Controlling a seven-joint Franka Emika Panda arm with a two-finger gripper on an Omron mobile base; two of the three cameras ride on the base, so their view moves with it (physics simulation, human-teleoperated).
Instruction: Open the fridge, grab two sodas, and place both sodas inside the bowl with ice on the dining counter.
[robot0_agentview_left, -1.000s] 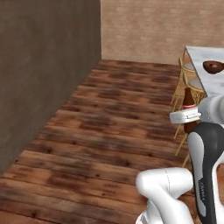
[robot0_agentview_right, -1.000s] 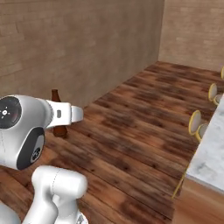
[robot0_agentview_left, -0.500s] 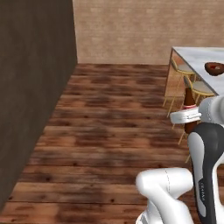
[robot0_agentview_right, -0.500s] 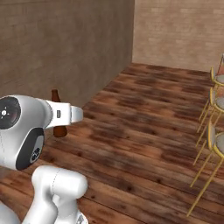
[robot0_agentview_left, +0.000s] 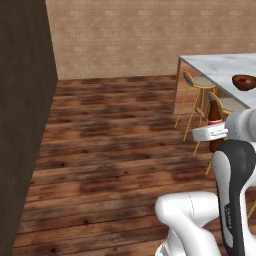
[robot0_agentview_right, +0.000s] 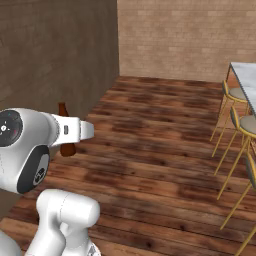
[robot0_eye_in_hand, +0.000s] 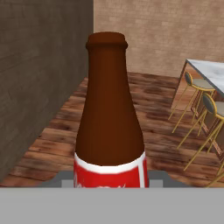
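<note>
Looks like the carry step: gripper (robot0_agentview_left: 216, 134) clamped on 1 soda bottle (robot0_eye_in_hand: 109, 127), held upright, well short of the dining counter (robot0_agentview_left: 220, 67); next it needs to close in on the bowl (robot0_agentview_left: 244, 82) there.

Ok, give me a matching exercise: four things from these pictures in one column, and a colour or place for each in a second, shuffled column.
Things:
1. bottle
2. bowl
3. stool legs
4. floor

Descriptions:
A. yellow
B. dark wooden planks
C. on the marble counter
D. upright in the hand, red label

Pairs: 1-D, 2-C, 3-A, 4-B
</note>
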